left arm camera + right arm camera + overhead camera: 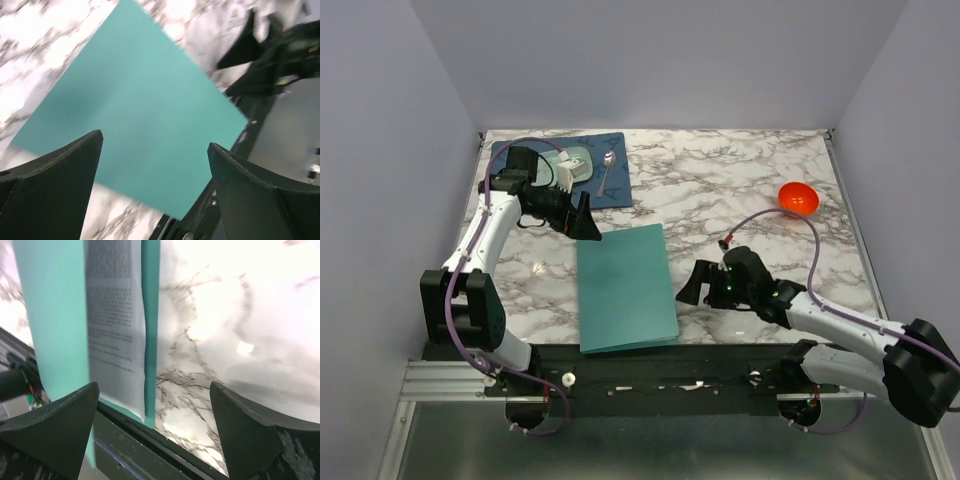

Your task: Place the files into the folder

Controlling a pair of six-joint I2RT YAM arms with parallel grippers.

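The teal folder (pixel 625 288) lies on the marble table near the front edge, its cover still partly raised. In the right wrist view the files (pixel 115 325), white paper with black text, show between the top cover (pixel 50 315) and a strip of the bottom cover. My right gripper (pixel 688 287) stands open just right of the folder's right edge, its jaws (pixel 154 385) wide with nothing between them. My left gripper (pixel 588 222) hovers open above the folder's far left corner. It looks down on the teal cover (pixel 135 110) and holds nothing (pixel 155 140).
A dark blue placemat (pixel 590 165) at the back left carries a pale dish and a spoon (pixel 607 172). A red-orange bowl (pixel 798 198) sits at the right back. The black mounting rail (pixel 650 365) runs along the table's near edge.
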